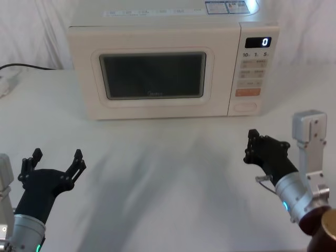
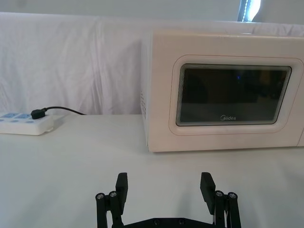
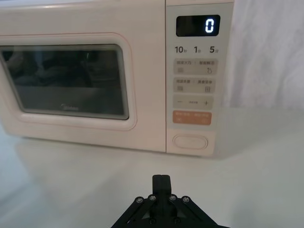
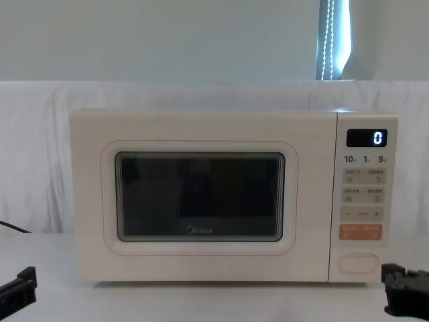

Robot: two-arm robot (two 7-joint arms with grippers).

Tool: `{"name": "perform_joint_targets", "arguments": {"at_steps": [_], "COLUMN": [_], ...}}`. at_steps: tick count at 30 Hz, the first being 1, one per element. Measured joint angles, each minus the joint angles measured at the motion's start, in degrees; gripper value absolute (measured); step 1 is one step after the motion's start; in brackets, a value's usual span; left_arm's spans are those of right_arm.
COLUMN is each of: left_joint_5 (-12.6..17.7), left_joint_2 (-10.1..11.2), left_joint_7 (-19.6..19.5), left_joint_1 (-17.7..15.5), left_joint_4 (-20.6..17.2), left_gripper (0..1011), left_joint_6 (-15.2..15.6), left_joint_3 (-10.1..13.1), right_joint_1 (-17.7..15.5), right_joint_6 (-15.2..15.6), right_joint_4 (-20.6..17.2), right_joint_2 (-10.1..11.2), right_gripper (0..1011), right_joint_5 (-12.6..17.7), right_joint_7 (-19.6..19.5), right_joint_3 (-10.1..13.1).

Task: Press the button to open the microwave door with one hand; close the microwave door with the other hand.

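The cream microwave stands at the back of the white table with its door (image 1: 152,79) (image 2: 235,97) (image 3: 71,83) (image 4: 198,201) shut flat against the body. The oval button (image 1: 245,106) (image 3: 190,141) (image 4: 358,263) sits at the bottom of the control panel, under the orange key. My right gripper (image 1: 251,146) (image 3: 161,179) (image 4: 389,274) hovers in front of the panel, short of the button, with its fingers pressed together. My left gripper (image 1: 56,160) (image 2: 164,183) is open and low at the near left, well away from the door.
A white power strip (image 2: 23,122) with a black cable (image 1: 23,66) lies on the table left of the microwave. A white cloth hangs behind. The display (image 1: 258,42) reads 0. Bare tabletop lies between the grippers and the microwave.
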Motion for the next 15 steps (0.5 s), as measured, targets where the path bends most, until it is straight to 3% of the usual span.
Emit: {"name": "perform_joint_targets", "arguments": {"at_steps": [5,15], "left_joint_5": [0.00,0.00], "left_joint_2": [0.00,0.00], "left_joint_7": [0.00,0.00], "left_joint_1": [0.00,0.00], "left_joint_4": [0.00,0.00], "left_gripper": [1001,1001], "left_joint_6": [0.00,0.00], "left_joint_3": [0.00,0.00], "right_joint_1": [3.22,10.47], "right_joint_6": [0.69,-1.49], "right_joint_4": [3.19,12.83], "right_joint_2": [-0.68,-1.99], "right_gripper": [0,0], "right_joint_5": [0.21,0.22], "right_joint_7": [0.95,1.71], "right_joint_3": [1.14,2.93]}}
